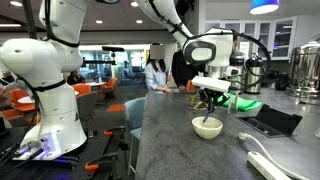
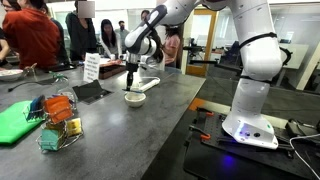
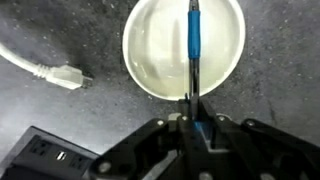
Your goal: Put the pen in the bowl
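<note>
From where I stand, the gripper (image 3: 193, 110) has its fingers pinched tight on the upper end of the blue pen (image 3: 193, 42), which hangs at a slant. The pen's lower end reaches inside the white bowl (image 3: 150, 50). The bowl (image 1: 207, 130) sits on the grey counter (image 1: 170, 150), nearer the long edge on my side, with a white cable (image 3: 50, 70) lying just beside it.
</note>
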`<move>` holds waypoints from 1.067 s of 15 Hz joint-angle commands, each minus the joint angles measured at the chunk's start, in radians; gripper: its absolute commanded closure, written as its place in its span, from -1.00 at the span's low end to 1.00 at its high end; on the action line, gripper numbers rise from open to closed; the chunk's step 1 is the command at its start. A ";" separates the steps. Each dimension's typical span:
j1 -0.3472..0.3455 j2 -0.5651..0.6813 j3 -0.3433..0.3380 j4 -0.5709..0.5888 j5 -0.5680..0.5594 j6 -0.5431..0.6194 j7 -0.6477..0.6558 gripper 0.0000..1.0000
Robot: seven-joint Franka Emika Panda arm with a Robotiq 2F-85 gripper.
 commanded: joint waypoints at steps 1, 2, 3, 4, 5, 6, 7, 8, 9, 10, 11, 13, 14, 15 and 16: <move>-0.024 0.011 0.027 0.008 0.048 0.024 -0.055 0.92; -0.028 0.014 0.032 0.010 0.056 0.012 -0.057 0.92; -0.027 0.015 0.032 0.008 0.057 0.013 -0.058 0.92; -0.027 0.019 0.034 0.008 0.059 0.015 -0.063 0.92; -0.027 0.021 0.035 0.007 0.061 0.016 -0.066 0.92; -0.023 0.023 0.031 0.005 0.053 0.024 -0.063 0.17; -0.024 0.025 0.031 0.004 0.051 0.027 -0.065 0.16; -0.023 0.023 0.029 0.003 0.048 0.029 -0.062 0.02; -0.023 0.020 0.027 0.003 0.046 0.034 -0.059 -0.12; -0.021 0.018 0.025 0.003 0.043 0.041 -0.053 -0.29; -0.019 0.011 0.020 0.004 0.036 0.036 -0.044 -0.43; -0.004 -0.009 -0.004 0.008 -0.001 0.001 0.001 -0.73; 0.002 -0.023 -0.015 0.005 -0.017 -0.017 0.015 -0.87; 0.024 -0.040 -0.043 -0.004 -0.060 -0.027 0.052 -0.98; 0.029 -0.056 -0.053 -0.008 -0.090 -0.047 0.065 -1.00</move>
